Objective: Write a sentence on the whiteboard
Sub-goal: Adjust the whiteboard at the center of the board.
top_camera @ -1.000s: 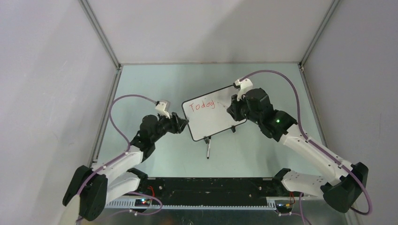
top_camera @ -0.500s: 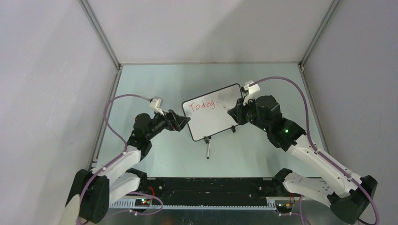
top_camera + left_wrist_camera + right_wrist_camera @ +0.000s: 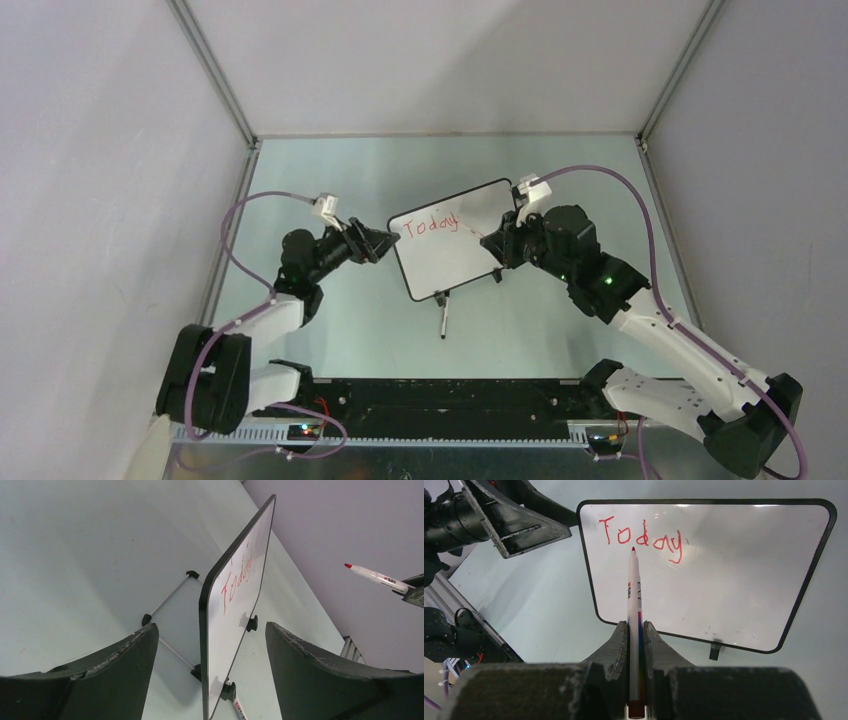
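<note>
Pale green counter (image 3: pixel 330 170) fills the walled cell. The whiteboard (image 3: pixel 455 262) stands on its feet at the centre of the overhead view, tilted back so its face meets the pen. Left pincer (image 3: pixel 383 243) gapes wide astride the board's left edge, touching neither side, seemingly ready to steady it. Right pincer (image 3: pixel 635 629) is clamped on the red marker (image 3: pixel 633 587), tip clear of the face. The sentence (image 3: pixel 641 537) reads only "Today", so a next word seems due.
</note>
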Robot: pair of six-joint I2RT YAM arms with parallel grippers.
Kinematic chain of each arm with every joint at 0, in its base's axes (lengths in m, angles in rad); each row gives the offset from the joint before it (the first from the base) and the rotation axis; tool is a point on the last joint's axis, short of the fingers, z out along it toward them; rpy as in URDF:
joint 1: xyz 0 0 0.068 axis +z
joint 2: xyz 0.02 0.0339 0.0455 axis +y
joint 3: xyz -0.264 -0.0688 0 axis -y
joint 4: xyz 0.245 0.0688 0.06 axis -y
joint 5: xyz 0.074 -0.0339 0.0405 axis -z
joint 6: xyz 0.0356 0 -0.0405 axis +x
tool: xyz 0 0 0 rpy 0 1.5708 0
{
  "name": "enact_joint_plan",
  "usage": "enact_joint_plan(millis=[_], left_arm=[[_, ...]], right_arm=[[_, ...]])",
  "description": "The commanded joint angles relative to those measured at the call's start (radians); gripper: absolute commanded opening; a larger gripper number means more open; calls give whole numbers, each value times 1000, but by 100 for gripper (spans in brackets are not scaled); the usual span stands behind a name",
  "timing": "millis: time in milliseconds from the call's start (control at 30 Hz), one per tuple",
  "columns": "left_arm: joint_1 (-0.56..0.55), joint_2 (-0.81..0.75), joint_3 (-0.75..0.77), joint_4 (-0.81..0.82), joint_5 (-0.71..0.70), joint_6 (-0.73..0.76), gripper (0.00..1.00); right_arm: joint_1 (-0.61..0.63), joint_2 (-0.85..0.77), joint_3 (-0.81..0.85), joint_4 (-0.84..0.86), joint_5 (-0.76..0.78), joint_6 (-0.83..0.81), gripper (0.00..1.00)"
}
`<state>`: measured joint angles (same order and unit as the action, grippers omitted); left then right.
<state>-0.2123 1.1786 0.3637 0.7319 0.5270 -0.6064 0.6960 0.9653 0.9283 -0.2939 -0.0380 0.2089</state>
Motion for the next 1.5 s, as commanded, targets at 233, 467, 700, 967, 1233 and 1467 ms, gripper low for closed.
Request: enact_joint_plan(millis=[233,467,700,967,1233,1467], left_arm=[[10,160,125,185,132,24,71],[11,196,194,94,210,126,62],[10,201,185,89,210,135,56],[10,201,175,57,170,162,41],[10,201,188,12,146,188,2],[10,234,227,-2,192,209,0]], right_arm=[[0,-16,-21,62,-19,8,0],[5,-3,-23,61,-19,6,0],[5,8,-23,61,-8,7,0],[6,4,-32,68,5,7,0],[5,1,-48,81,30,8,0],[-2,-1,-51,92,38,-1,0]])
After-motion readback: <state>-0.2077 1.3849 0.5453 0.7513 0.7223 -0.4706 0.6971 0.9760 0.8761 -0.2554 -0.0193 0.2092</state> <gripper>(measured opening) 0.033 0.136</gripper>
